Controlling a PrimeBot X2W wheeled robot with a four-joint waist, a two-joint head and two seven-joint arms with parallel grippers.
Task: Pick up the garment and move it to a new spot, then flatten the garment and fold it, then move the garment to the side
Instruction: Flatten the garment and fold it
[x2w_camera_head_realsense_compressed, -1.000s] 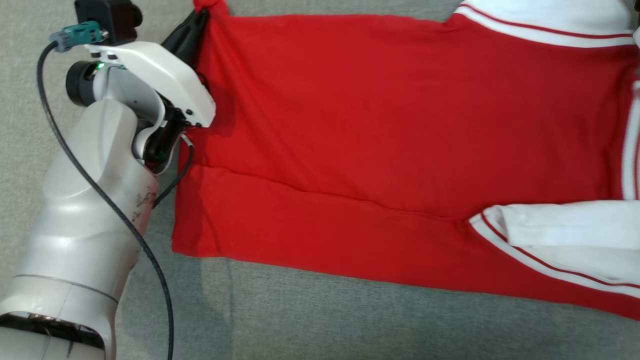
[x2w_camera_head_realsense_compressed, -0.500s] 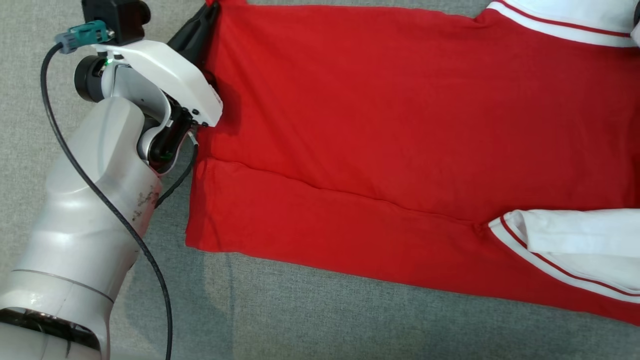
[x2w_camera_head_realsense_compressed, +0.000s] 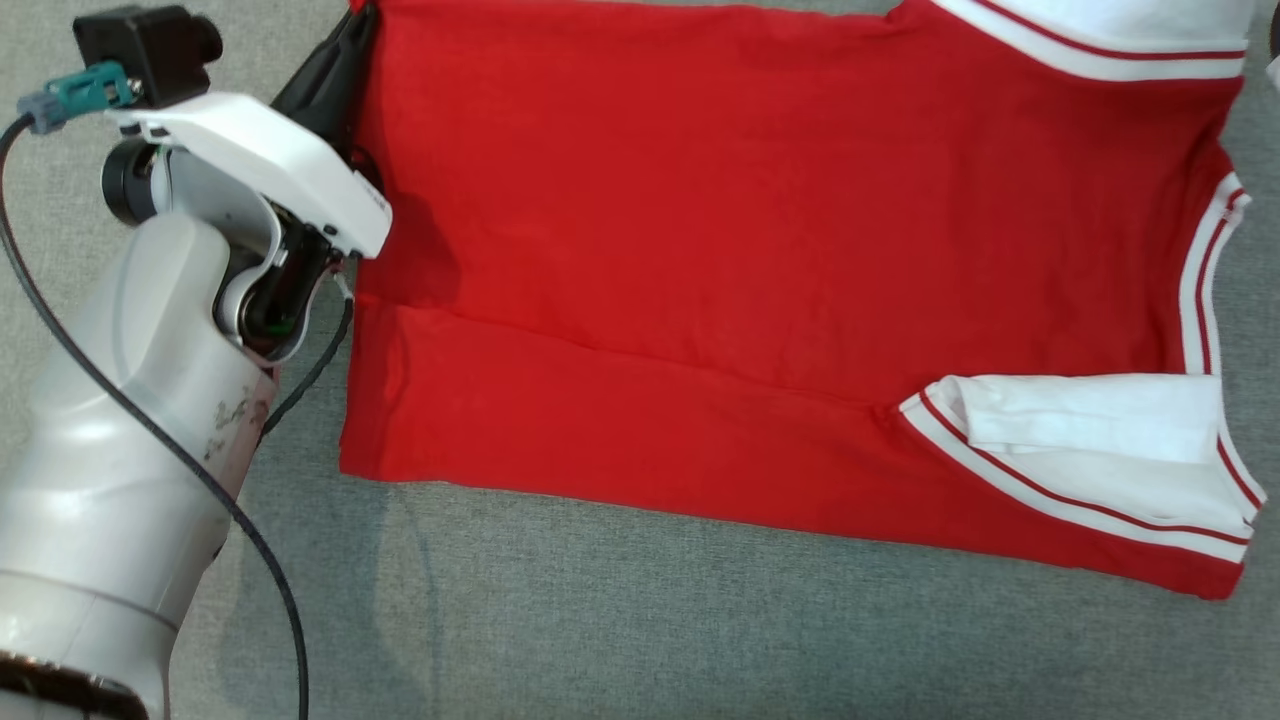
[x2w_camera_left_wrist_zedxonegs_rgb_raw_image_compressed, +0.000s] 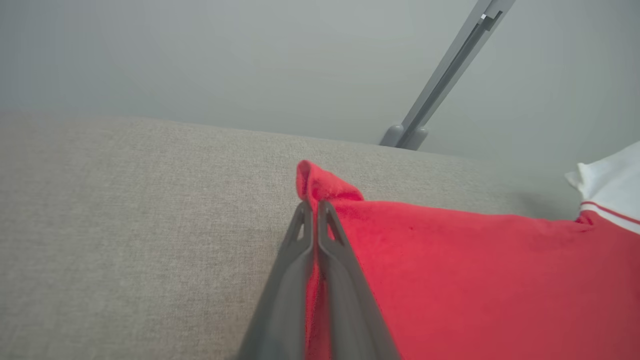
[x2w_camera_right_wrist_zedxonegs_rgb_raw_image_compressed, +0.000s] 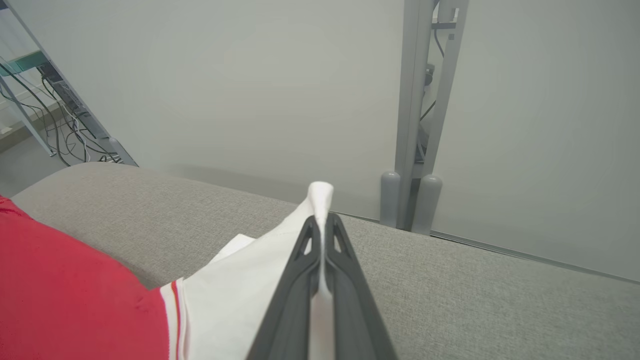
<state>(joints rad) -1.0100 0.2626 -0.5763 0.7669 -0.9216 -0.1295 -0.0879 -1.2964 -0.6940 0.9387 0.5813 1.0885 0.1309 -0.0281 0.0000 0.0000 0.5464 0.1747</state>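
Note:
The garment (x2w_camera_head_realsense_compressed: 760, 230) is a red T-shirt with white, red-striped sleeves, spread sideways on the grey cushion, collar to the right. A crease runs along its near part and the near sleeve (x2w_camera_head_realsense_compressed: 1080, 440) is folded in over the body. My left gripper (x2w_camera_left_wrist_zedxonegs_rgb_raw_image_compressed: 314, 205) is shut on the far hem corner of the red cloth (x2w_camera_left_wrist_zedxonegs_rgb_raw_image_compressed: 475, 280), and its dark fingers (x2w_camera_head_realsense_compressed: 330, 70) show at the top left of the head view. My right gripper (x2w_camera_right_wrist_zedxonegs_rgb_raw_image_compressed: 320, 220) is shut on the edge of the far white sleeve (x2w_camera_right_wrist_zedxonegs_rgb_raw_image_compressed: 240, 290), low over the cushion.
The grey fabric cushion (x2w_camera_head_realsense_compressed: 700, 620) stretches around the shirt, with bare room along its near side. Behind its far edge stand a pale wall and grey metal posts (x2w_camera_right_wrist_zedxonegs_rgb_raw_image_compressed: 415, 150), a slanted strut (x2w_camera_left_wrist_zedxonegs_rgb_raw_image_compressed: 445, 70) and loose cables (x2w_camera_right_wrist_zedxonegs_rgb_raw_image_compressed: 55, 125). My left arm's black cable (x2w_camera_head_realsense_compressed: 250, 540) hangs nearby.
The head view has shifted, so the collar and the shirt's right end now show. My left gripper keeps its hold and my right one has closed on the white sleeve; the shirt's near hem corner sits slightly closer to my left wrist.

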